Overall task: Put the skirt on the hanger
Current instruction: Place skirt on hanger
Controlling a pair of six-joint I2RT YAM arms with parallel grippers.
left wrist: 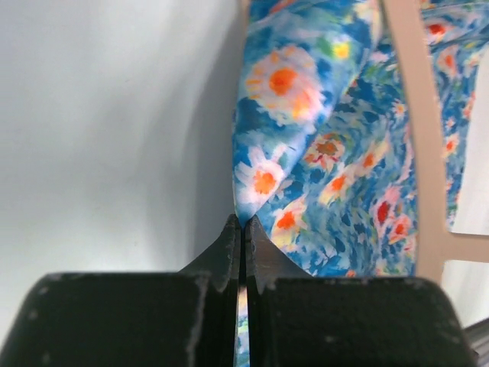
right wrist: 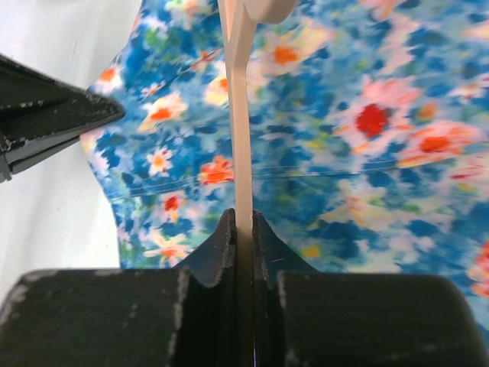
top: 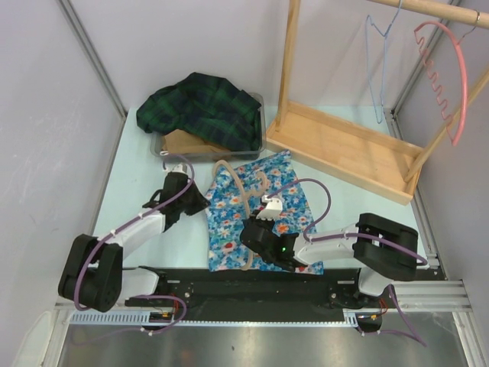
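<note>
The blue floral skirt (top: 263, 218) lies flat on the table between my two arms. A beige hanger (top: 246, 191) rests on top of it. My left gripper (top: 202, 205) is at the skirt's left edge and is shut on a fold of the fabric, seen close up in the left wrist view, where the gripper (left wrist: 242, 223) pinches the skirt (left wrist: 328, 153) beside the hanger (left wrist: 416, 115). My right gripper (top: 254, 232) is over the skirt's lower middle, shut on a thin bar of the hanger (right wrist: 238, 115); the gripper (right wrist: 244, 218) has the skirt (right wrist: 367, 153) beneath it.
A grey tray (top: 157, 149) at the back holds a dark green plaid garment (top: 202, 107) and a brown piece (top: 187, 143). A wooden rack (top: 344, 149) stands at the back right, with a light blue wire hanger (top: 378, 69) and a pink hanger (top: 451, 76) on its rail.
</note>
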